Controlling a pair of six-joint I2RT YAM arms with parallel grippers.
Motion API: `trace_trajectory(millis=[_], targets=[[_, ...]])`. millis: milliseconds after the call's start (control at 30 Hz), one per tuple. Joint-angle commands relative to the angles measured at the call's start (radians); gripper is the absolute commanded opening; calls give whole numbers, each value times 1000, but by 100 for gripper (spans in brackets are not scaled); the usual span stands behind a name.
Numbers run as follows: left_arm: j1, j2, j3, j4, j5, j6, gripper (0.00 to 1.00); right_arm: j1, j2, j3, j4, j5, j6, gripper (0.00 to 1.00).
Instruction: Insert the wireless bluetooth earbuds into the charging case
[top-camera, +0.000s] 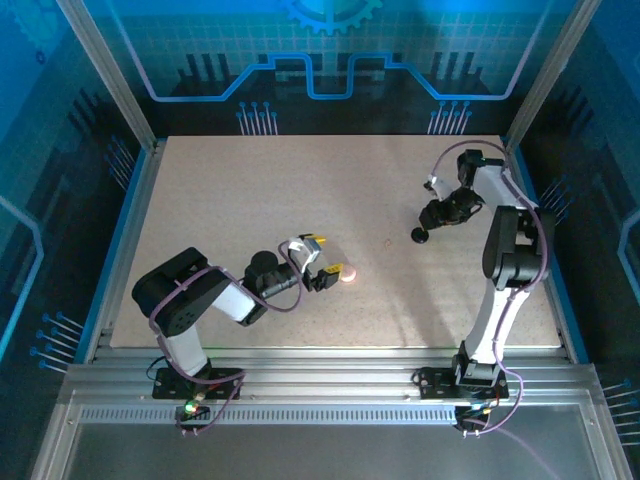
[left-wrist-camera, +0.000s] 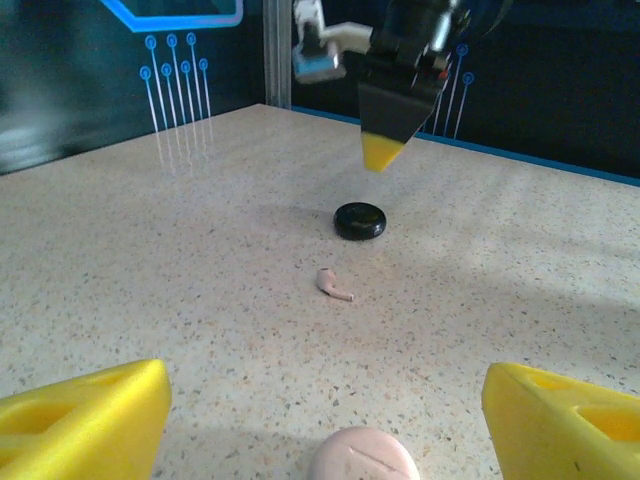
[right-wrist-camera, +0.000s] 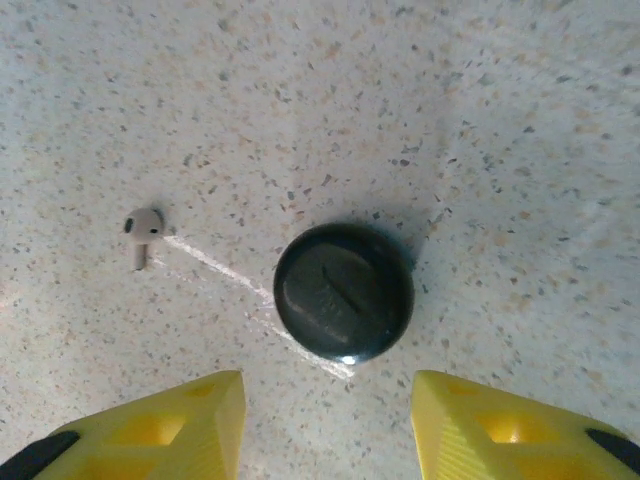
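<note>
Right wrist view: the right gripper (right-wrist-camera: 328, 400) holds its yellow fingers apart at the lower edge, nothing between them; just above the gap, at frame centre, the black round disc (right-wrist-camera: 344, 291) lies on the speckled table (right-wrist-camera: 500, 120); the pale earbud (right-wrist-camera: 142, 232) lies at middle left, apart from the disc, stem pointing down the frame; left wrist view: the left gripper (left-wrist-camera: 322, 390) is spread wide at the bottom corners, the pink round disc (left-wrist-camera: 364, 455) between its fingers at bottom centre, touching neither; the pale earbud lies near frame centre, between the two discs
</note>
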Motion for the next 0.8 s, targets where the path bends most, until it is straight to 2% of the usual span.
trace_trajectory(millis=[0,167,333,567,767], targets=[[6,-48,-33,26,-44,-98,81,47,-120,-37,7,50,50,49],[6,-119,-95,26,-99,-192,80,143,-273,-137,51,94,146,52],[6,-158,-153,26,-144,-288,78,280,-355,-208,79,133,307,55],[6,-143,-203,5,-202,-513,75,488,-384,-269,123,207,566,58],[6,-113,-233,25,-198,-643,70,586,-377,-314,118,267,783,60]])
